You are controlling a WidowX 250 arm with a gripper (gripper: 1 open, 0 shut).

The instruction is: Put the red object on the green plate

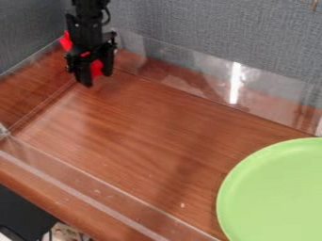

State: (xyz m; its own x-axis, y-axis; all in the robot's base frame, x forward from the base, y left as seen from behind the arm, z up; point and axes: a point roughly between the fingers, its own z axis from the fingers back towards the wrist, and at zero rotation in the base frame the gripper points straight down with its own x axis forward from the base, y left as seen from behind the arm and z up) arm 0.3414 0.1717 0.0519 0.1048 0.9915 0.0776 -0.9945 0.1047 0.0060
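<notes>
In the far left corner of the wooden table, my black gripper (88, 73) points straight down. Its fingers are shut on the red object (85, 64), a small red block that shows between them, partly hidden by the fingers. The block is held just above the wood near the back wall. The green plate (277, 193) lies flat at the near right corner, cut off by the picture's edge, far from the gripper and bare.
A low clear plastic wall (214, 75) runs along the back of the wooden table (138, 132), and another (75, 188) runs along the front edge. A grey fabric panel stands behind the table.
</notes>
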